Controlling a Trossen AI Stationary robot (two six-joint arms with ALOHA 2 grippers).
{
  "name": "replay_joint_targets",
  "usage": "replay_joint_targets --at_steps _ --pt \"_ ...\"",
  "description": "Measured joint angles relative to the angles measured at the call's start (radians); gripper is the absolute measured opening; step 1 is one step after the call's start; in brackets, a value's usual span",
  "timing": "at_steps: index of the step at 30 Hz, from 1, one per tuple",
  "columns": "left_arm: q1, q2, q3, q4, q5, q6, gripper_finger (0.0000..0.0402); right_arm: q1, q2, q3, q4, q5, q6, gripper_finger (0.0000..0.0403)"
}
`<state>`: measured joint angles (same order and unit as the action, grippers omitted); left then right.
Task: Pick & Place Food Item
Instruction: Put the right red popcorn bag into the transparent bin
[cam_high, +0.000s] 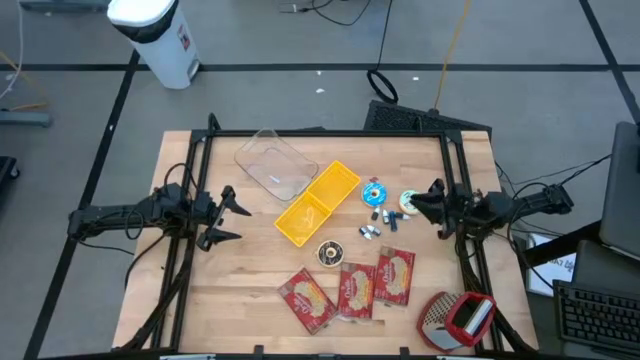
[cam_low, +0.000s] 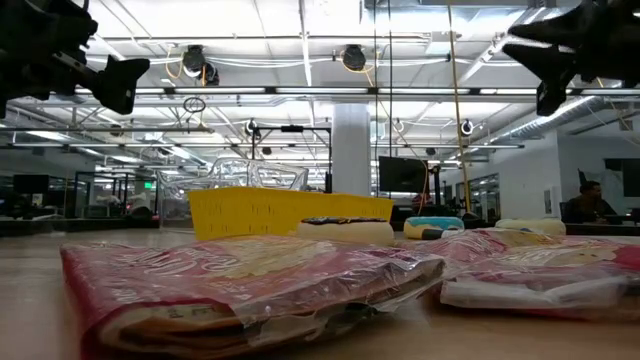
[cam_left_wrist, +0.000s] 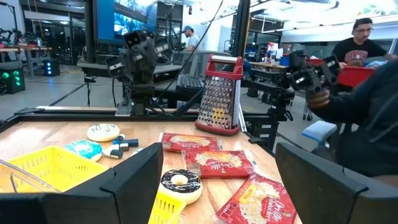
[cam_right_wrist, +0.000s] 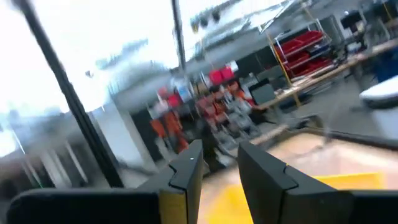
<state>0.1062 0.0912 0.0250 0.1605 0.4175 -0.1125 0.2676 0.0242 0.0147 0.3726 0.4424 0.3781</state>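
I see the left claw (cam_high: 232, 218) wide open and empty above the table's (cam_high: 250, 290) left side. The right claw (cam_high: 424, 204) has its fingers nearly together, holding nothing, just beside the pale donut (cam_high: 410, 201). The chocolate donut (cam_high: 329, 254) lies between the yellow tray (cam_high: 318, 203) and the red packets (cam_high: 350, 288).

a pale wooden bench (cam_high: 250, 275) with a smooth matt grain carries glossy plastic-wrapped red snack packets (cam_high: 345, 290), a yellow plastic basket (cam_high: 316, 203), a clear plastic container (cam_high: 276, 164) and a perforated metal grater (cam_left_wrist: 219, 94) with red plastic trim.
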Motion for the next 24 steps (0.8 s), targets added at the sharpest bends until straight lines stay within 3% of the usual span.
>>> replay_joint_targets --at_steps 4,11,18,24 --pt "0.000 0.000 0.000 0.000 0.000 0.000 0.0310 0.000 -0.001 0.000 0.092 0.004 0.087 0.0091" --pt "0.000 0.000 0.000 0.001 0.000 0.000 0.0310 0.000 -0.001 0.000 0.117 0.095 -0.092 0.0091" --pt "0.000 0.000 0.000 0.000 0.000 0.000 0.0310 0.000 0.003 0.000 0.117 0.140 -0.103 0.0091" --pt "0.000 0.000 0.000 0.000 0.000 0.000 0.0310 0.000 0.095 0.035 0.114 0.139 -0.144 0.0134"
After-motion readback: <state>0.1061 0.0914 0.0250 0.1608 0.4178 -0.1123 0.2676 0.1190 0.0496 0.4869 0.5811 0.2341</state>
